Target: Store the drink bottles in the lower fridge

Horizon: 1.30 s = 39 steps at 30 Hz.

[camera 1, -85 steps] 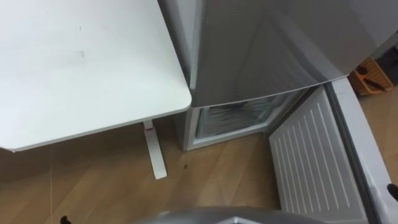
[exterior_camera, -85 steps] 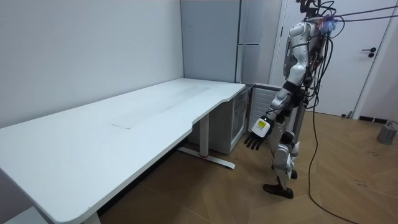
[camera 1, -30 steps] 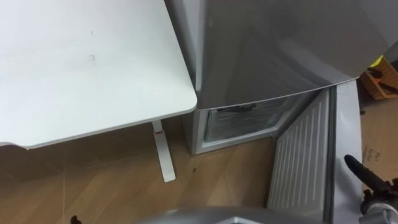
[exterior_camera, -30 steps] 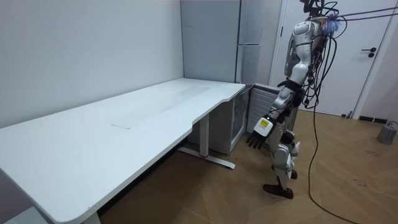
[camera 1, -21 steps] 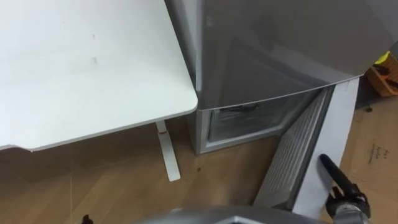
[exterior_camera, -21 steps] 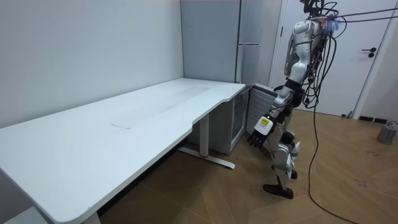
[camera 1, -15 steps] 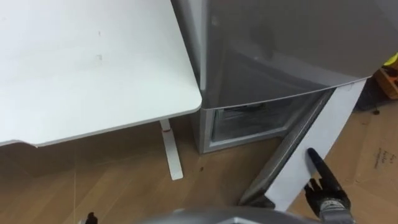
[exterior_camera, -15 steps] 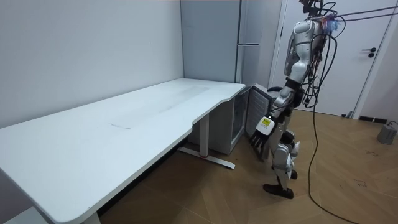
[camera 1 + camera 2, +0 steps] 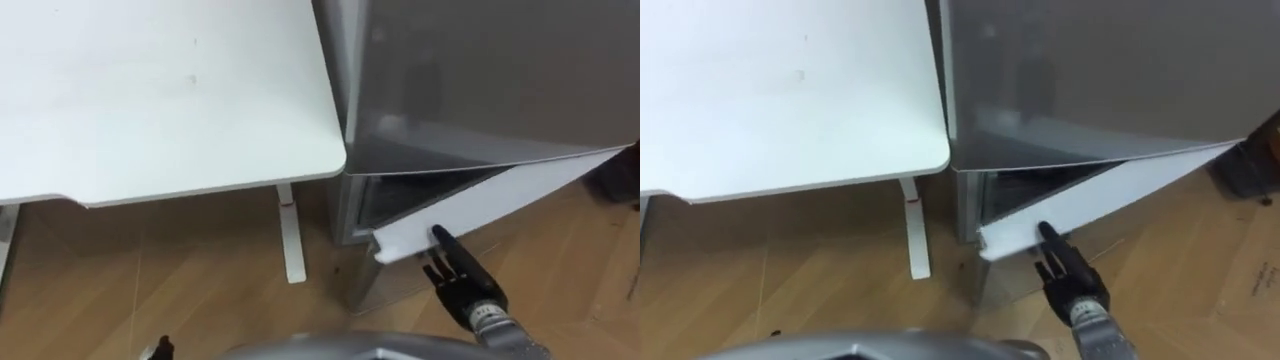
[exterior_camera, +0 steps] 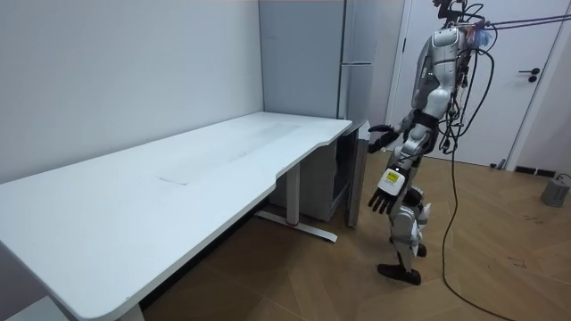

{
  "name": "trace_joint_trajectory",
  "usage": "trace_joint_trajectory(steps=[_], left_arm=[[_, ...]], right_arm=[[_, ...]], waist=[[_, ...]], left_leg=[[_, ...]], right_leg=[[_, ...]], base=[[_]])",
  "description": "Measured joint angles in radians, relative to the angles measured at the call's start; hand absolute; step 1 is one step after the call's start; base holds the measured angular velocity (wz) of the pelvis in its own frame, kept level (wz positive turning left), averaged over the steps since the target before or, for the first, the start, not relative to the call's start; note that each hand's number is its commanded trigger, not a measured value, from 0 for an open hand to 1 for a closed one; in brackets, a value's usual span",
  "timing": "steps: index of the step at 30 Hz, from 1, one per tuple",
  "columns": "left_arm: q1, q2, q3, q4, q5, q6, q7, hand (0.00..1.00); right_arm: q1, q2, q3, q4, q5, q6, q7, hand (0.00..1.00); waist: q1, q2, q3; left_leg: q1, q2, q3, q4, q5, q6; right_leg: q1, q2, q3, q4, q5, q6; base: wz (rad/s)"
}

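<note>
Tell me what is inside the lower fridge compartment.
Only a dark strip of interior shows past the lower door, nearly shut, the right hand flat against its edge. The door covers everything else.

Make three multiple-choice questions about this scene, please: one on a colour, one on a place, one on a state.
1. What colour is the top of the table?
A. black
B. white
C. brown

2. Where are the fingers of the right hand?
A. flat on the table
B. on the upper door
C. at the white top edge of the lower fridge door

3. How does the lower fridge door stand?
A. almost shut, with a narrow gap
B. wide open
C. taken off

Answers:
1 B: the top is plain white in both eye views.
2 C: the straight fingers reach up to that edge.
3 A: a dark wedge shows between the door and the fridge.
</note>
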Motion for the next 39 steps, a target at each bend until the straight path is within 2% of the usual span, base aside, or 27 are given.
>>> trace_joint_trajectory(steps=[5,8,13,20,23,31,39], left_arm=[[0.002,-0.008,-0.022,0.002,-0.004,0.019,-0.009,0.0],[-0.003,-0.013,-0.047,0.002,-0.004,0.019,-0.013,0.0],[0.0,-0.016,-0.048,0.002,-0.003,0.019,-0.015,0.0],[-0.006,-0.016,-0.048,0.0,-0.003,0.026,-0.024,0.0],[-0.009,-0.014,-0.054,-0.001,-0.004,0.026,-0.026,0.0],[-0.019,0.007,-0.117,0.0,-0.004,0.026,-0.031,0.0],[-0.026,0.005,-0.116,0.029,-0.003,0.031,-0.029,0.0]], right_arm=[[-0.03,0.006,0.121,-0.028,-0.038,0.01,0.062,0.0],[-0.046,0.006,0.161,-0.028,-0.08,0.023,0.09,0.0],[-0.05,0.006,0.163,-0.028,-0.137,0.023,0.127,0.0],[-0.049,0.004,0.193,-0.024,-0.207,0.023,0.129,0.0],[-0.036,0.003,0.205,-0.025,-0.23,0.022,0.129,0.0],[-0.01,-0.006,0.237,-0.024,-0.232,0.022,0.129,0.0],[-0.001,-0.006,0.233,0.097,-0.249,0.023,0.134,0.0]], waist=[[0.021,-0.004,0.0111],[0.031,-0.006,0.012],[0.031,-0.005,0.0135],[0.029,-0.005,0.0138],[0.028,-0.012,0.0128],[0.027,-0.022,0.0121],[0.027,-0.02,0.0097]], left_leg=[[-0.004,-0.001,-0.021,0.018,0.0,0.0],[-0.01,-0.002,-0.033,0.017,0.0,0.0],[-0.023,-0.003,-0.049,0.024,0.0,0.0],[-0.028,-0.003,-0.052,0.025,0.0,0.0],[-0.029,-0.003,-0.055,0.027,0.0,0.0],[-0.035,-0.003,-0.054,0.031,0.0,0.0],[-0.035,-0.003,-0.055,0.034,0.0,0.0]], right_leg=[[0.011,-0.002,-0.025,-0.003,0.0,0.0],[0.012,-0.002,-0.033,-0.003,0.0,0.0],[0.013,-0.002,-0.048,-0.004,0.0,0.0],[0.011,-0.002,-0.048,-0.004,0.0,0.0],[0.012,-0.002,-0.052,-0.004,0.0,0.0],[0.007,-0.002,-0.053,-0.004,0.0,0.0],[0.009,-0.002,-0.054,-0.003,0.001,-0.002]], base=[[0.11],[0.12],[0.1],[0.01],[0.03],[0.0],[0.0]])
